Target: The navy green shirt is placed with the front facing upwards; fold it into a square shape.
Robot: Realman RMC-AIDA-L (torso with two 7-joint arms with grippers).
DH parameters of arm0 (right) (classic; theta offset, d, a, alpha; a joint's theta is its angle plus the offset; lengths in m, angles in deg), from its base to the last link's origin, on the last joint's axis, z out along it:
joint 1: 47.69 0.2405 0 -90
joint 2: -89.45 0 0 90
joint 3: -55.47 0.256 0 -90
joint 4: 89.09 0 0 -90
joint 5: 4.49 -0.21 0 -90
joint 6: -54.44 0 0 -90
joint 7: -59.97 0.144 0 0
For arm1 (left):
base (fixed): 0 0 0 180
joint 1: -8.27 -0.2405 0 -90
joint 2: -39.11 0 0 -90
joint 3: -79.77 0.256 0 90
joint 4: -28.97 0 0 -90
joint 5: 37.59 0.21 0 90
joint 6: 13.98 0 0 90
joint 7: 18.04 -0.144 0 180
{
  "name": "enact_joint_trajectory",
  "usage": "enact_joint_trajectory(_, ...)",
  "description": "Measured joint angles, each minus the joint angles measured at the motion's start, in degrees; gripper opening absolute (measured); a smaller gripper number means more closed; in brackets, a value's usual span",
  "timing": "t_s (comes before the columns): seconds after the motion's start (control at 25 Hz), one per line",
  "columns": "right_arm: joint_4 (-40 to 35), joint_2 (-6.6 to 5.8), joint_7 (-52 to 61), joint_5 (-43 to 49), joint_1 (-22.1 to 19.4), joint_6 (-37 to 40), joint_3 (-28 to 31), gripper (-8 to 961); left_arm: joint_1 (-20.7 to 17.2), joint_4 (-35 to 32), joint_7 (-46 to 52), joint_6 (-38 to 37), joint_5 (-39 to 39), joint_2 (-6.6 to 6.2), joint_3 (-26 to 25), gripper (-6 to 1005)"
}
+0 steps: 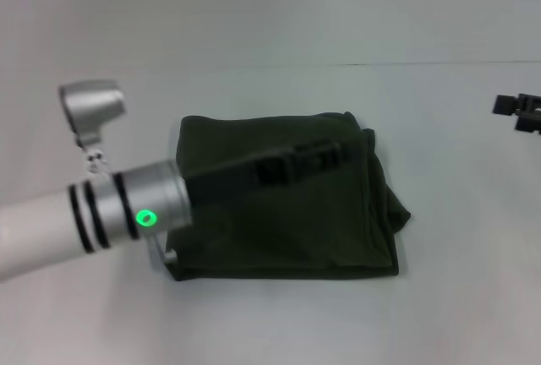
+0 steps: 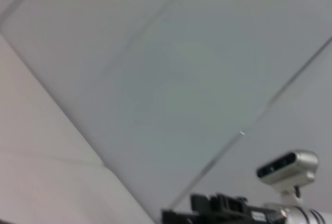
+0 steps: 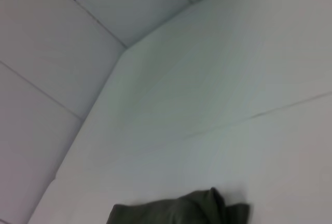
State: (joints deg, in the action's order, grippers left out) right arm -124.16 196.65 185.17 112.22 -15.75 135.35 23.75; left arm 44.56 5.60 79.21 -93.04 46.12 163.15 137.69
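Note:
The navy green shirt (image 1: 287, 213) lies folded into a rough square in the middle of the white table, with bunched edges on its right side. One corner of it also shows in the right wrist view (image 3: 181, 212). My left arm reaches in from the left, and the left gripper (image 1: 325, 156) is over the shirt's upper middle; whether it touches the cloth is unclear. My right gripper (image 1: 520, 111) sits far to the right, away from the shirt, and appears in the left wrist view (image 2: 223, 207) too.
The white table (image 1: 456, 297) surrounds the shirt on all sides. A pale wall (image 1: 270, 10) rises behind the table's far edge. The left arm's silver wrist camera (image 1: 93, 107) stands up left of the shirt.

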Motion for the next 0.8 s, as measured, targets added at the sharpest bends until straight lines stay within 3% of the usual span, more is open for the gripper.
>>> enact_joint_trajectory(0.12, 4.05, -1.16, 2.59, 0.08, 2.54, -0.77, -2.54, 917, -3.07, -5.13, -2.30, 0.29, 0.10, -0.11, -1.03, 780)
enact_joint_trajectory(0.24, 7.43, -0.89, 3.77, 0.55, 5.32, -2.50, -4.21, 917, -4.79, -8.00, -6.12, 0.27, 0.88, -0.29, -2.04, 892)
enact_joint_trajectory(0.52, 11.09, 2.93, 4.60, 1.85, 9.77, -8.79, -5.82, 916, -5.35, -9.59, -15.61, -0.31, 7.94, -1.38, -4.74, 936)
enact_joint_trajectory(0.8, 13.39, 5.88, 4.72, 1.58, 11.82, -14.01, -5.83, 916, -5.92, -11.13, -22.27, 0.65, 14.41, -1.46, -7.05, 937)
